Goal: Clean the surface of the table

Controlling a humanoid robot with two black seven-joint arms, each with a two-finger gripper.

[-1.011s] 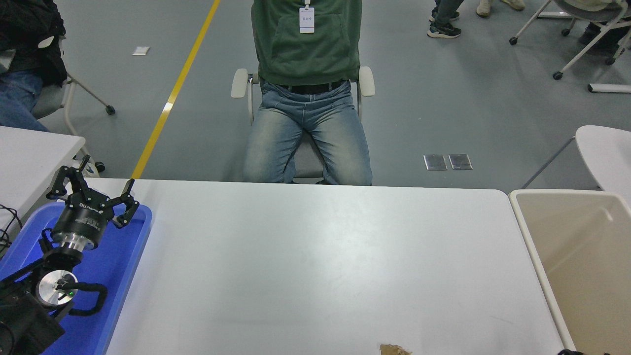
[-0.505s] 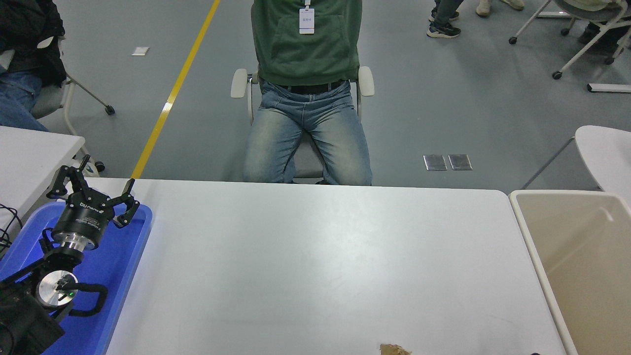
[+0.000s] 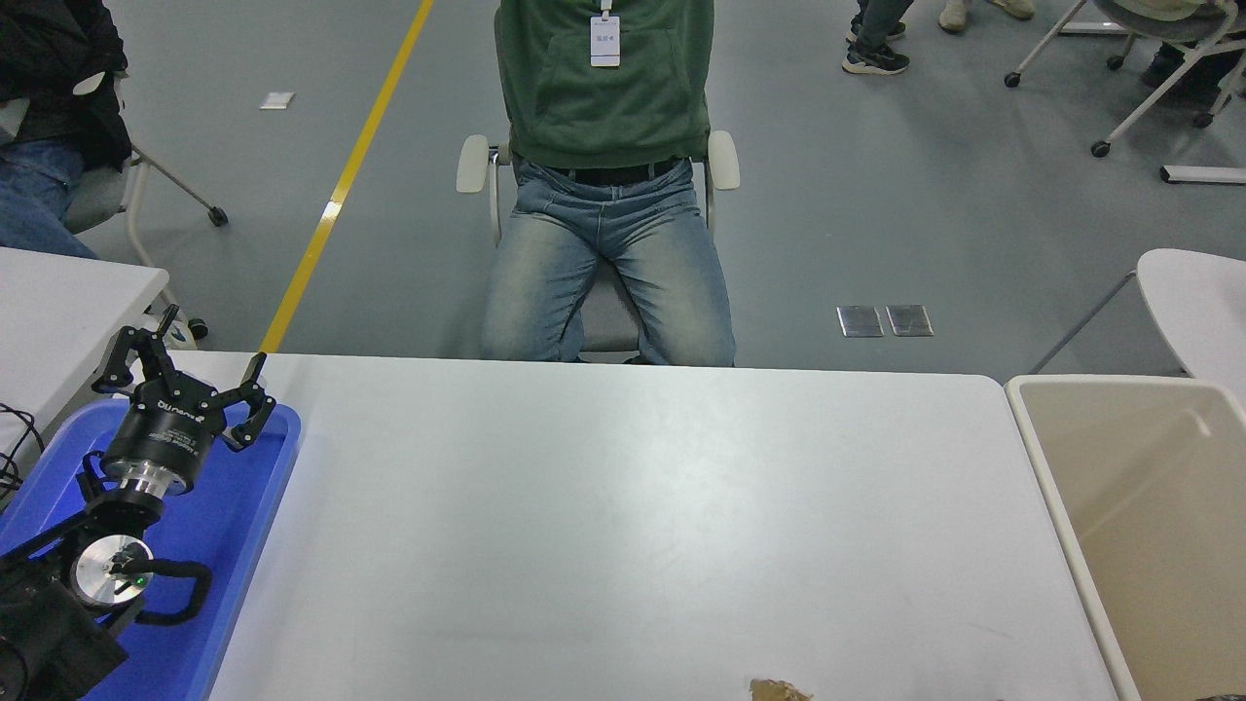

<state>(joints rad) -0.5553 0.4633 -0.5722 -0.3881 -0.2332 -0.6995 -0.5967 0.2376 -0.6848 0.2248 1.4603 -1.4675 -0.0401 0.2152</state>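
The table surface (image 3: 623, 506) is a wide matte white tabletop that fills the lower half of the head view. A small brown scrap (image 3: 779, 690) lies on it at the bottom edge, right of the middle. My left gripper (image 3: 185, 365) is parked at the lower left over a blue tray (image 3: 243, 526), its fingers spread open and empty. My right arm is out of view.
A beige plastic bin (image 3: 1149, 526) stands against the table's right end. A person in a green hoodie and jeans (image 3: 604, 243) sits on a chair at the far side. A smaller white table (image 3: 68, 302) is at the left, another (image 3: 1197, 302) at the right.
A dark tip at the bottom right corner, seen one second ago, is still in the picture. The left arm has not moved.
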